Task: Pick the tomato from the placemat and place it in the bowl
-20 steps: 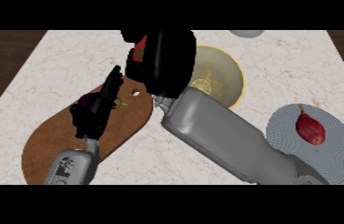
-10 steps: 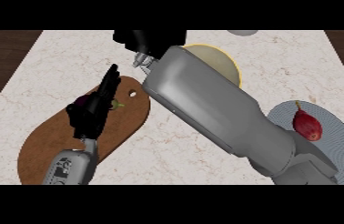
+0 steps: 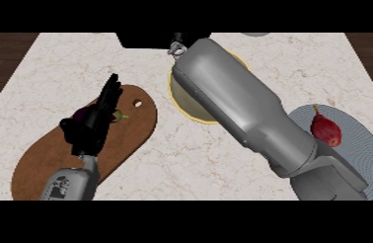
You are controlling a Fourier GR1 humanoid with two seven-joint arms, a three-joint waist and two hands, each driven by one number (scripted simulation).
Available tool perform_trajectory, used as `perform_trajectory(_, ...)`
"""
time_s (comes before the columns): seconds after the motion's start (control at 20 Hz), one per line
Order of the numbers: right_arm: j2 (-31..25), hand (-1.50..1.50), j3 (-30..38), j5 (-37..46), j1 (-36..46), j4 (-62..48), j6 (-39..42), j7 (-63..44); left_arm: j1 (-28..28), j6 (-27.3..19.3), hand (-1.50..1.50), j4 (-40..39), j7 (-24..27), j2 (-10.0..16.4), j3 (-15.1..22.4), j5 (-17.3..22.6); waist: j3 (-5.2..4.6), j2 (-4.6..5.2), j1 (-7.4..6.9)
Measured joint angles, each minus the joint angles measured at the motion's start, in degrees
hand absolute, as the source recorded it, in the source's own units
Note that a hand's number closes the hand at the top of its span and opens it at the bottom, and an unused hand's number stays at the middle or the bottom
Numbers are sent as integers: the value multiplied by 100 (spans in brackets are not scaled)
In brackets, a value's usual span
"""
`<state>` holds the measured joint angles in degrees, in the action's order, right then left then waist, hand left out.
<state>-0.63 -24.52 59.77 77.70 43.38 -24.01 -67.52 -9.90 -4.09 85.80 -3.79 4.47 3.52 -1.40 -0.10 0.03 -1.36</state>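
I have my left hand (image 3: 91, 122) open at lower left, fingers (image 3: 111, 89) straight, while my right forearm (image 3: 241, 108) stretches diagonally up to my right hand (image 3: 149, 39) at the top edge

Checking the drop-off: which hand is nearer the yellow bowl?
Right. The right hand is just beyond the bowl; the left hand hovers over the cutting board, farther off.

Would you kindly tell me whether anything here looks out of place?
Nothing spilled or broken. Oddly, the right hand sits beyond the bowl at the far edge of the counter, its forearm covering most of the bowl, and no tomato shows.
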Motion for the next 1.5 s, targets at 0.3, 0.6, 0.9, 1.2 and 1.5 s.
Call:
perform_trajectory(0.3, -103, 150, 244, 276, -575, -275, -119, 266, 142, -31, 0, 135, -26, 5, 19, -54, 7, -7, 93)
perform_trajectory(0.6, -264, 150, 557, 400, -1239, -363, -291, 516, 213, -52, 0, 216, -25, -31, 20, -65, 9, -6, 121)
perform_trajectory(0.9, -212, -150, 1159, -208, -1911, -229, -575, 947, 249, -36, 0, 227, 4, -30, 19, -87, 12, 2, 122)
perform_trajectory(1.2, -85, -150, 1476, -903, -2522, 272, -840, 1812, 178, 15, 0, 305, -143, -5, -23, -46, 13, 3, 118)
perform_trajectory(1.5, -9, -150, 1553, -893, -2851, 890, -1565, 2494, 155, -26, 0, 180, -12, -46, -55, -93, 12, -5, 136)
